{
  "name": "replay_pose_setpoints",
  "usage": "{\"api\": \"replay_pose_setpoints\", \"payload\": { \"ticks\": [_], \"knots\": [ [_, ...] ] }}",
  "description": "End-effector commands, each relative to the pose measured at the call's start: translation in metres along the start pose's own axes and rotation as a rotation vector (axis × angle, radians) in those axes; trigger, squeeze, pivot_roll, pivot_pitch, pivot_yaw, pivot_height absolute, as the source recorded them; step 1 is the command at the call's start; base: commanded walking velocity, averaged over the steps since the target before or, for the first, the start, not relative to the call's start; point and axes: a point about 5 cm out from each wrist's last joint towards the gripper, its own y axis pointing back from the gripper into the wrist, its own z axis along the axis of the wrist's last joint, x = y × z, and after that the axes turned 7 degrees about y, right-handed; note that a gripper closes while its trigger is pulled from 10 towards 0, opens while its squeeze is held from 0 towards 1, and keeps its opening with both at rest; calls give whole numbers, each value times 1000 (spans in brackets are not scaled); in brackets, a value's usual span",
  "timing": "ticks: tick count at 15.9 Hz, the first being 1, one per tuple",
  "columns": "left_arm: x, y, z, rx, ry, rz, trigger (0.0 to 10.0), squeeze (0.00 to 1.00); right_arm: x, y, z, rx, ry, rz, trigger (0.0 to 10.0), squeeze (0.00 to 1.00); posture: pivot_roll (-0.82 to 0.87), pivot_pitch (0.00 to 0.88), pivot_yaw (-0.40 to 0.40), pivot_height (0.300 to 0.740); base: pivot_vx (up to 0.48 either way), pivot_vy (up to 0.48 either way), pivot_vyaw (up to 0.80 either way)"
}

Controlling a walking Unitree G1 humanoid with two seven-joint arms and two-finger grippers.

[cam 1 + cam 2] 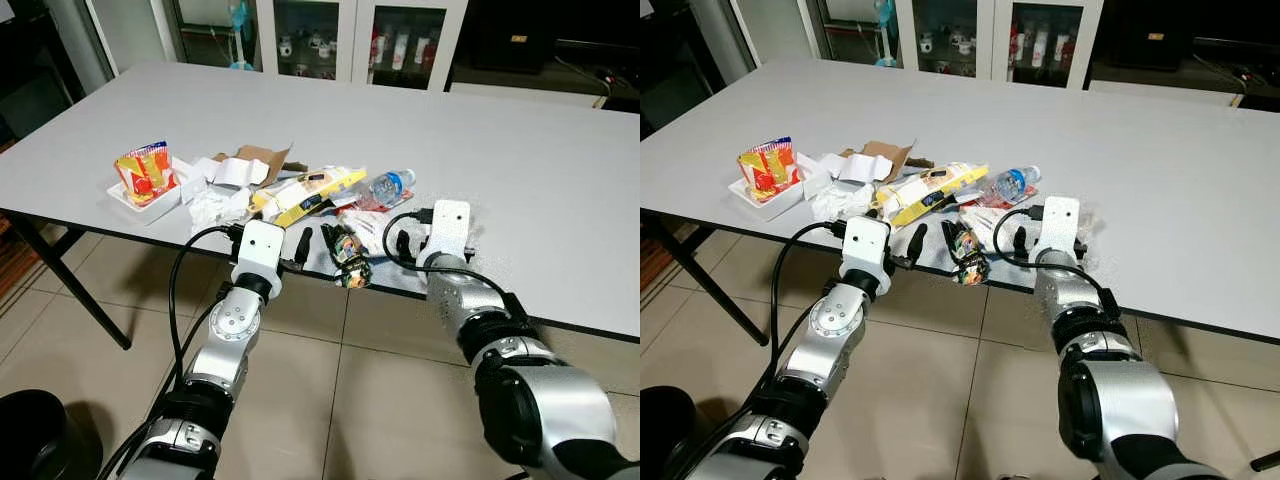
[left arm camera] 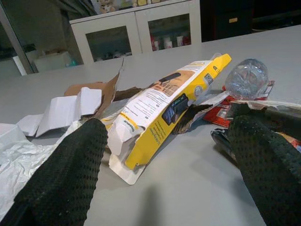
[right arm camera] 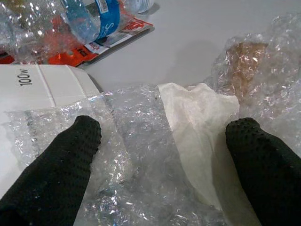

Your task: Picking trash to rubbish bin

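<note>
Trash lies heaped near the front edge of the grey table [image 1: 520, 130]: a yellow-and-white package [image 1: 310, 195], a crushed clear bottle [image 1: 388, 185], torn cardboard [image 1: 262, 158], white paper [image 1: 215, 205] and a dark crumpled wrapper [image 1: 350, 262] at the very edge. My left gripper [image 2: 169, 127] is open just above the table, its fingers pointing at the yellow package, with the dark wrapper beside one finger. My right gripper [image 3: 164, 127] is open over bubble wrap [image 3: 136, 117] and a white tissue [image 3: 197, 113], touching neither visibly. A white box [image 3: 42, 84] lies beside them.
A white tray [image 1: 128, 205] at the pile's left holds a red-yellow snack bag [image 1: 145, 172]. On the floor at the lower left stands a round black bin [image 1: 30, 440]. Black table legs [image 1: 70, 285] run under the left end. Glass cabinets [image 1: 350, 40] line the back.
</note>
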Motion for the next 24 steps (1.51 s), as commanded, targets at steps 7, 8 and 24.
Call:
{"api": "replay_pose_setpoints", "payload": {
  "ticks": [7,8,24],
  "knots": [
    [-3,3,-2,19,-8,-16,10000,0,11,7,-47,174,23,60,10000,0,30,24,11,740,0,0,0],
    [-3,3,-2,21,-8,-16,10000,0,12,7,-50,183,30,66,4157,0,31,29,11,740,0,0,0],
    [-2,4,-1,28,-8,-12,10000,0,15,9,-54,183,51,103,0,0,34,41,12,740,0,0,0]
  ]
}}
